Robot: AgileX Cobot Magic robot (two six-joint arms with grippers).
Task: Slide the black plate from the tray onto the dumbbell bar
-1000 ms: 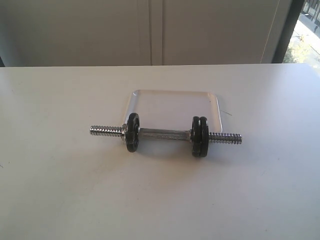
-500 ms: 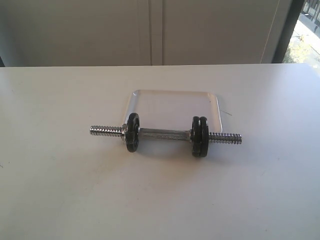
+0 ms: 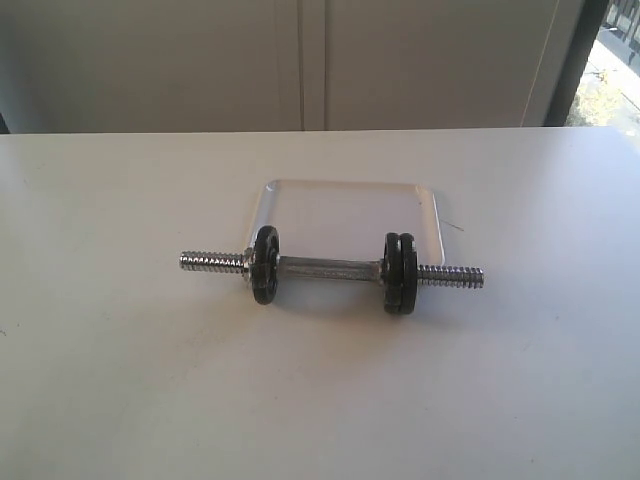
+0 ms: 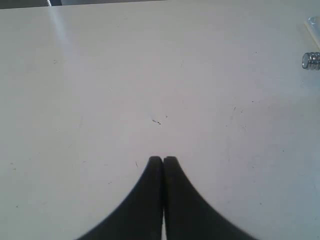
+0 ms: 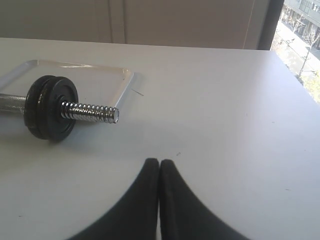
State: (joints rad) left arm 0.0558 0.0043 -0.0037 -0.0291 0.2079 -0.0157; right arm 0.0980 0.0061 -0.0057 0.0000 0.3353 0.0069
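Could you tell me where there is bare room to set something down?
Bare white table: in front of the chrome dumbbell bar, past both ends, behind the shallow white tray. Crowded: the bar's round black plates along the tray's front.

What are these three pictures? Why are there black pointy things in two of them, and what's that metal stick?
They show a robot with two arms. The wide picture is from a camera off the arms. The other two come from cameras on its wrists, so the black points are its pinchers: the left gripper and the right gripper. Both are shut and hold nothing. On the white table lies a dumbbell bar, a shiny rod for weights. One black plate sits near one end, two black plates near the other. Behind it is a tray with nothing in it.
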